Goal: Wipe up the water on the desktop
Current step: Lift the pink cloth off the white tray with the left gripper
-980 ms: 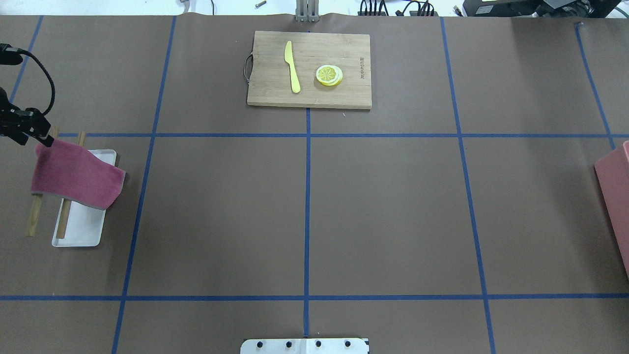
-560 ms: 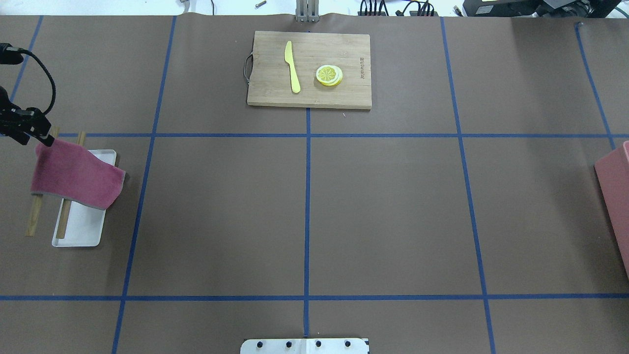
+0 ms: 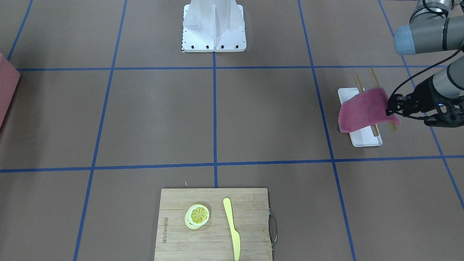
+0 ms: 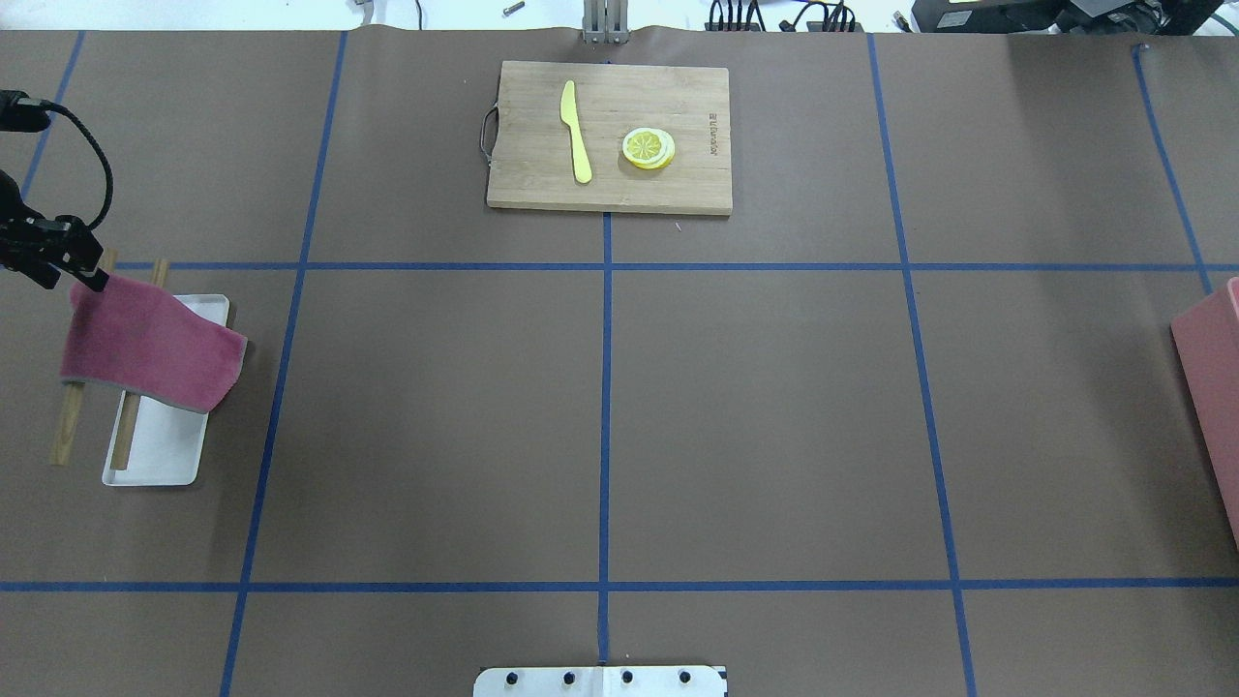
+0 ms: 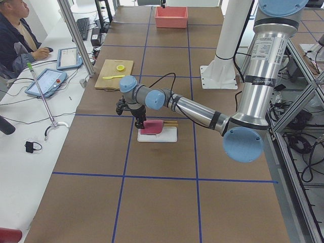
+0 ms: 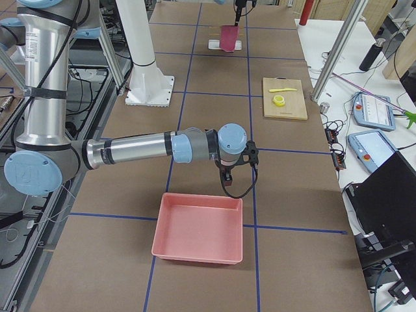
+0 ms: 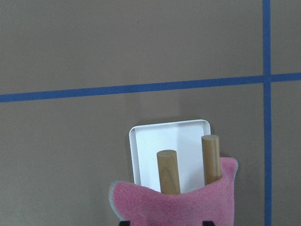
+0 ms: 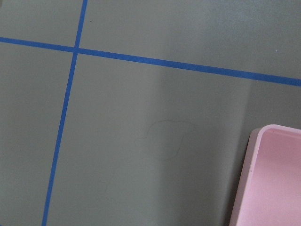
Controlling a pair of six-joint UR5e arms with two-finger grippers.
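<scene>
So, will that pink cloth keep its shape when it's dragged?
Likely floppy: the pink cloth droops over the wooden rods. Its fuzzy nap may grip the matte desktop, so it could bunch.

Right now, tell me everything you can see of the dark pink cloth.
The dark pink fuzzy cloth, rectangular with a pale grey hem, looks like towelling. The left gripper is part open at one end; the cloth sags over the small white rectangular tray and two wooden sticks.
</scene>
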